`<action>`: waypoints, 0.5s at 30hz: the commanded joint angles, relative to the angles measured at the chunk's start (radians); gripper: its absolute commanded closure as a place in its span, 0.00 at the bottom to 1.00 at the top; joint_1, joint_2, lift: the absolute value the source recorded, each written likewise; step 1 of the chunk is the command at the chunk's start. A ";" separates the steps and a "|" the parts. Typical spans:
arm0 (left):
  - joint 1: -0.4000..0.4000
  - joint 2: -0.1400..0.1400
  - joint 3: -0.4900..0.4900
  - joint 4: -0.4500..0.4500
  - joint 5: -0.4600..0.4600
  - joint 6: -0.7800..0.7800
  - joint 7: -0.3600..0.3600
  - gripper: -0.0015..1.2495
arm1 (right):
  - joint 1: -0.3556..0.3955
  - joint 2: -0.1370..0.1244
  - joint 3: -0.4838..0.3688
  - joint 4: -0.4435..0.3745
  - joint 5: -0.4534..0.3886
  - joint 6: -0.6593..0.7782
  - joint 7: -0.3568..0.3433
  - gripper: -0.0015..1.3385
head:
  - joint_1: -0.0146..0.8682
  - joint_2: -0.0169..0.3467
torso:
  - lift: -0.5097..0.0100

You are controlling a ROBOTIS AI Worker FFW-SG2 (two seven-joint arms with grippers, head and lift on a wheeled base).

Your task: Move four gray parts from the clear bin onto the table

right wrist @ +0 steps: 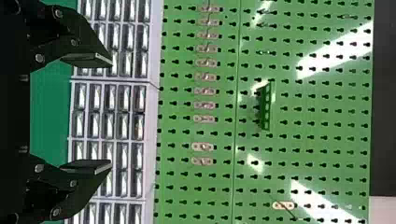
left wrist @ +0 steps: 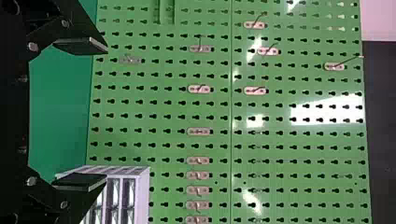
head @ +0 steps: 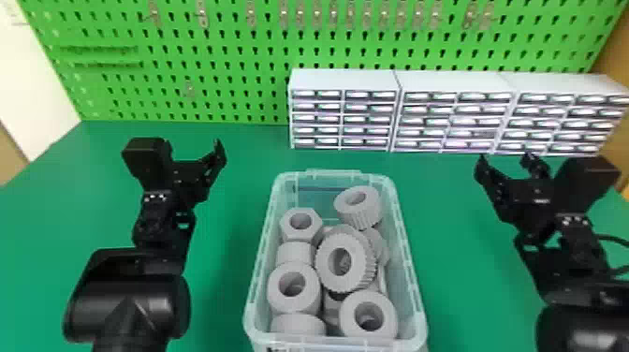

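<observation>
My left gripper (head: 194,152) and my right gripper (head: 506,161) are spread wide, with the clear bin (head: 337,341) between them

In each gripper, my two flat black fingers stand well apart, with a big gap from tip to tip. The tips point to the back of the table (head: 458,234). The left gripper is off to the left of the bin, near its far end; the right one is off to the right.

A strip of bare green table runs along each long side of the bin. The bin's top is open and its rim goes all the way around. The gray parts (head: 344,262) sit inside in a pile, some leaning on others. A six-sided one (head: 302,234) is by the left wall.

Farther back, white drawer boxes (head: 344,79) stand at the back right, in front of the green board (head: 234,56) with holes.
</observation>
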 commanded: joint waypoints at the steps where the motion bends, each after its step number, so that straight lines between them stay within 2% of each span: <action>1: 0.003 -0.003 0.000 0.000 0.000 0.000 0.001 0.24 | -0.005 -0.005 0.009 -0.082 0.013 0.122 0.000 0.37 | 0.80 0.24 | 0.88; 6: 0.002 -0.003 0.002 0.000 0.000 0.000 0.001 0.24 | -0.032 -0.030 0.046 -0.163 0.044 0.283 0.000 0.37 | 0.80 0.24 | 0.88; 9: 0.002 -0.003 0.003 0.000 0.000 0.000 0.001 0.24 | -0.054 -0.044 0.069 -0.188 0.025 0.346 0.000 0.37 | 0.80 0.24 | 0.88; 15: 0.002 -0.003 0.008 0.000 -0.005 -0.002 0.001 0.24 | -0.084 -0.047 0.104 -0.243 0.056 0.471 0.000 0.37 | 0.80 0.24 | 0.88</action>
